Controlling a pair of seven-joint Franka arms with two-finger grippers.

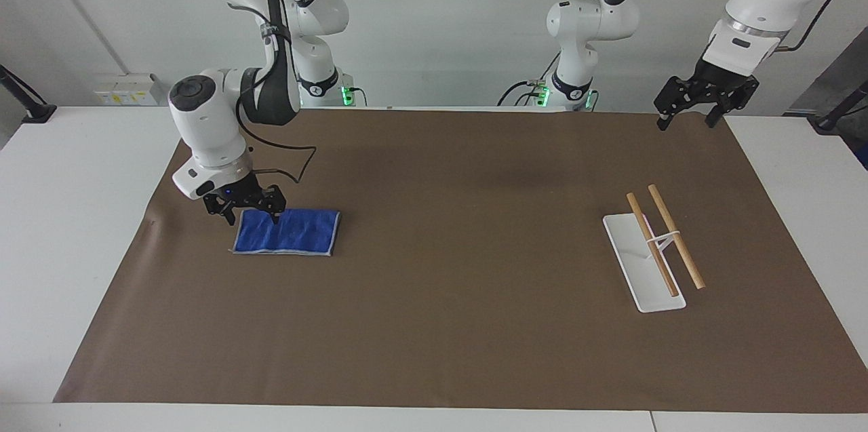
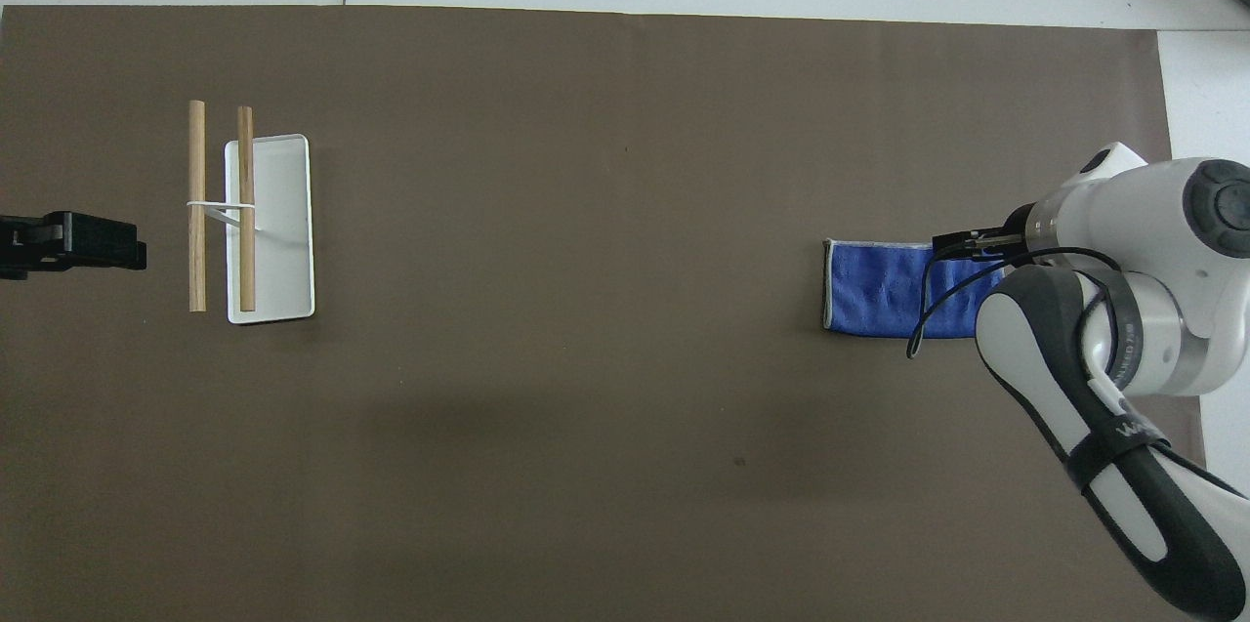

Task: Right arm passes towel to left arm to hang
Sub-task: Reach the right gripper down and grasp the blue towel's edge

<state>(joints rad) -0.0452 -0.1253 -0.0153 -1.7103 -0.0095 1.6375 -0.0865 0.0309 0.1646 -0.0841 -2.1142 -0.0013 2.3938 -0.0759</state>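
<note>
Brown paper (image 1: 434,323) covers the middle of the white table (image 1: 68,215), and everything in play sits on it. Starting at the right arm's end in the facing view, the right arm (image 1: 203,127) bends down low over the paper, its black right gripper (image 1: 252,218) spread open and poised at the corner of the towel (image 1: 291,234) that lies farthest from the robots and nearest that end of the table; whether a fingertip actually touches the cloth cannot be told. The towel, bright blue with a pale stitched edge, lies flat and unheld on the paper. Across a bare stretch of paper, toward the left arm's end, a white rack base (image 1: 637,276) rests flat, with two wooden rods (image 1: 668,239) held above it on a thin white stand. Above the paper, at that same end, the left arm (image 1: 759,5) waits, its left gripper (image 1: 685,119) hanging in the air with its fingers apart and holding nothing.
</note>
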